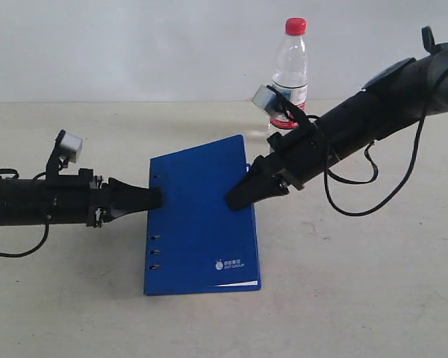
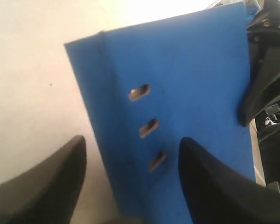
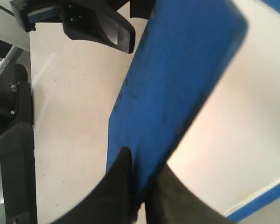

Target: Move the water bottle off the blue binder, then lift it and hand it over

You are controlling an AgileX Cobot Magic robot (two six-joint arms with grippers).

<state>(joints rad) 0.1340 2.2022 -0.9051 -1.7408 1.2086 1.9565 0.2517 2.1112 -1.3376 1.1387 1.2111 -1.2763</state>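
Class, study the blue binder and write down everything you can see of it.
The blue binder is a flat, rectangular, deep-blue folder with a smooth, stiff-looking cover. It has metal rivets along its spine, a small white logo near one corner and white pages showing at one edge. It is held up over the pale table. The right gripper is shut on its free edge, pinching the cover. The open left gripper straddles the spine edge.

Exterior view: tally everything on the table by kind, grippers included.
bottle: 1
binder: 1
grippers: 2 (left gripper, right gripper)
Total: 4
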